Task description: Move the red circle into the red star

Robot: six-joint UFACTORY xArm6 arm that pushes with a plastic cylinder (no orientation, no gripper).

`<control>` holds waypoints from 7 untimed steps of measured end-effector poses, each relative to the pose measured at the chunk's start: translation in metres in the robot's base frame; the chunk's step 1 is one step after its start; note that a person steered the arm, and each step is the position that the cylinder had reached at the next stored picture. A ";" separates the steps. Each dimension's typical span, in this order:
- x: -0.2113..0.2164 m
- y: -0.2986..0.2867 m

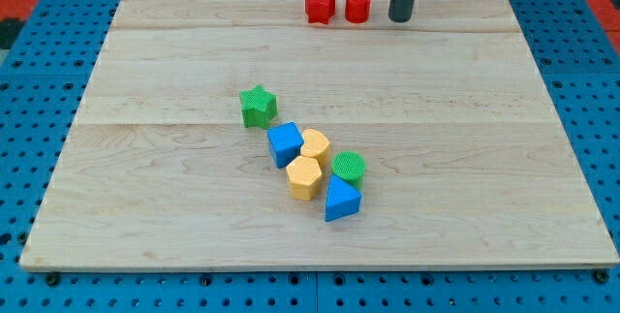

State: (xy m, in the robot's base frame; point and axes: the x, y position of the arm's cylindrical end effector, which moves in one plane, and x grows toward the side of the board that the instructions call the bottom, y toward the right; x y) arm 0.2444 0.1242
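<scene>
Just left of my tip (pixel 402 19) — red circle (pixel 357 6)

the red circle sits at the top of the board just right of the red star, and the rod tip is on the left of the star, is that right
Not quite. The camera view shows my tip to the right of the red circle, not left of the red star. The rest holds: the circle sits near the board's top edge, just right of the star, with a narrow gap between them.
</scene>
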 end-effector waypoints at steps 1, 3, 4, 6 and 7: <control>-0.010 -0.038; -0.026 -0.024; -0.053 -0.012; -0.050 -0.088; -0.048 -0.090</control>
State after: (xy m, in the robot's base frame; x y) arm 0.1959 0.0341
